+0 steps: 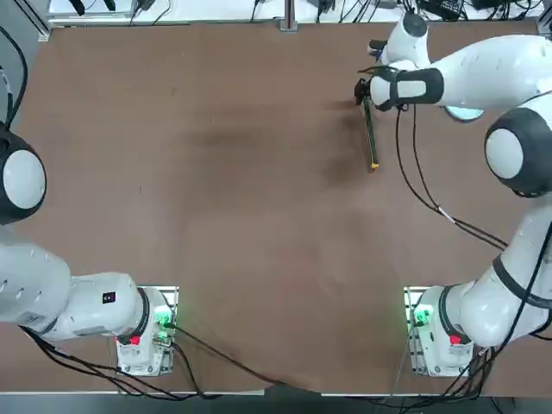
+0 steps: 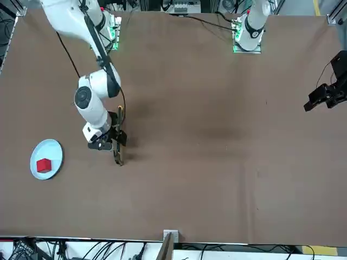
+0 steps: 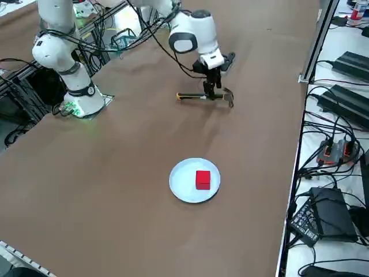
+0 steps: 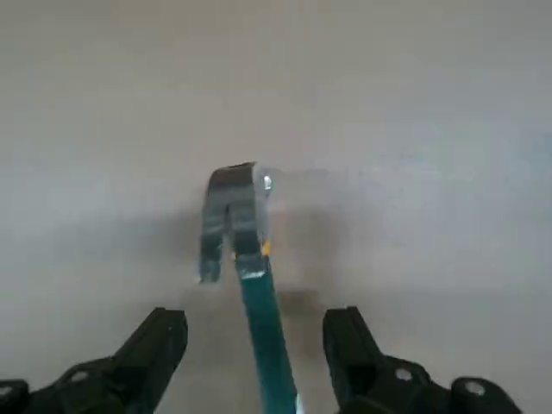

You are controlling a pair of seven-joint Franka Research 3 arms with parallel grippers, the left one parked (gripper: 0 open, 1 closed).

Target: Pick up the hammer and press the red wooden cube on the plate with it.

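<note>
Brown table (image 2: 217,162): hammer (image 2: 119,142), plate (image 2: 53,149)

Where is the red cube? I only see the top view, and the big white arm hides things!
Observer: The red wooden cube sits on the plate, seen from the right side.
Operator: Is the hammer lying down?
Observer: Yes, the hammer lies flat on the table, apart from the plate.
Operator: Did the claw grab it?
Observer: Not yet. In the wrist view the right gripper is open, one finger each side of the handle, near the metal head.
</note>
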